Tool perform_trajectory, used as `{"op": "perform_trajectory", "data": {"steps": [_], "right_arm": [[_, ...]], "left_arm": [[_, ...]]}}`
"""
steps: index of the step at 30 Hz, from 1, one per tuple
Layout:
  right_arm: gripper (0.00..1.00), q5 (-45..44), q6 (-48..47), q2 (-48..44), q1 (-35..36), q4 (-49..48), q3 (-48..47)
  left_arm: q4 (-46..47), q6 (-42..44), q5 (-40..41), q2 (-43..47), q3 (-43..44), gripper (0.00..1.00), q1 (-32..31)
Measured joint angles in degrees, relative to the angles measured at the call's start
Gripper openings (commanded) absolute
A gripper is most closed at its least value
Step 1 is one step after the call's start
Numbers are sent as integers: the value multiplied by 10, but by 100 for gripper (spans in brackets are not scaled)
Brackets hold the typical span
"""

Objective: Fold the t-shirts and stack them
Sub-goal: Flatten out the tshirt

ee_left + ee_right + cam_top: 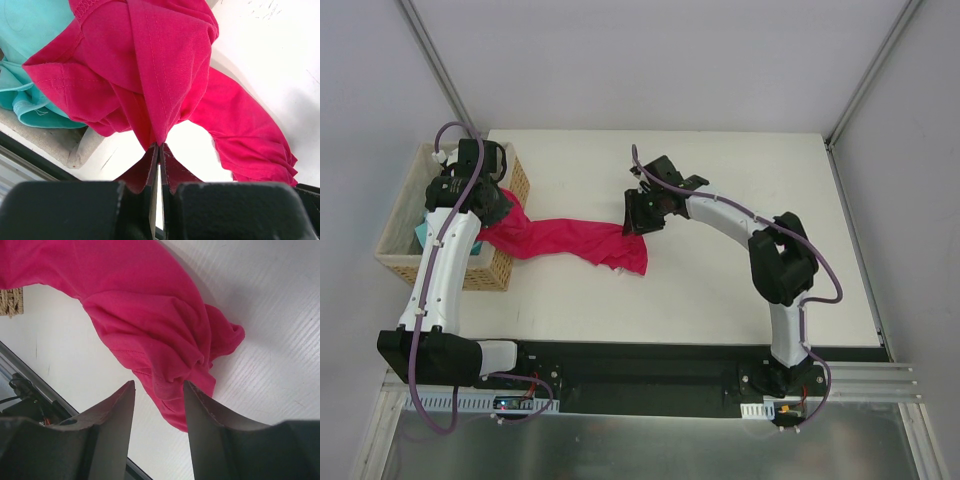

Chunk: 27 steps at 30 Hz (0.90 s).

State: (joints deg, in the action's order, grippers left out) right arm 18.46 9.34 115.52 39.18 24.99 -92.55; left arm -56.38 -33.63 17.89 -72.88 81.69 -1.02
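Observation:
A crimson t-shirt (pixel 570 240) is stretched in a rope-like band from the wicker basket (pixel 505 270) onto the white table. My left gripper (pixel 498 213) hangs at the basket's right edge, shut on a pinched fold of this shirt (pixel 165 65), the cloth fanning out from its fingertips (pixel 159 145). A mint-green t-shirt (pixel 30 30) lies in the basket behind it. My right gripper (pixel 640 215) hovers over the shirt's bunched far end (pixel 165 335). It is open (pixel 159 383), its fingers framing the lowest corner of the cloth without pressing on it.
The basket stands at the table's left edge, a strip of its weave (pixel 10 301) showing in the right wrist view. The table's near edge with a black rail (pixel 650 360) runs along the bottom between the arm bases.

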Motion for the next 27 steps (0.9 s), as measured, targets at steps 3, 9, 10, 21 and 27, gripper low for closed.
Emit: {"op": "perform_trajectory", "data": {"steps": [3, 9, 10, 21, 27], "right_arm": [[43, 4, 5, 3, 0, -9, 0], [43, 8, 14, 12, 0, -21, 0], [43, 9, 14, 13, 0, -21, 0], [12, 20, 33, 21, 1, -36, 24], [1, 20, 38, 26, 1, -36, 29]], "left_arm": [[0, 0, 0, 0, 0, 0, 0], [0, 0, -1, 0, 0, 0, 0], [0, 0, -1, 0, 0, 0, 0], [0, 0, -1, 0, 0, 0, 0], [0, 0, -1, 0, 0, 0, 0]]}}
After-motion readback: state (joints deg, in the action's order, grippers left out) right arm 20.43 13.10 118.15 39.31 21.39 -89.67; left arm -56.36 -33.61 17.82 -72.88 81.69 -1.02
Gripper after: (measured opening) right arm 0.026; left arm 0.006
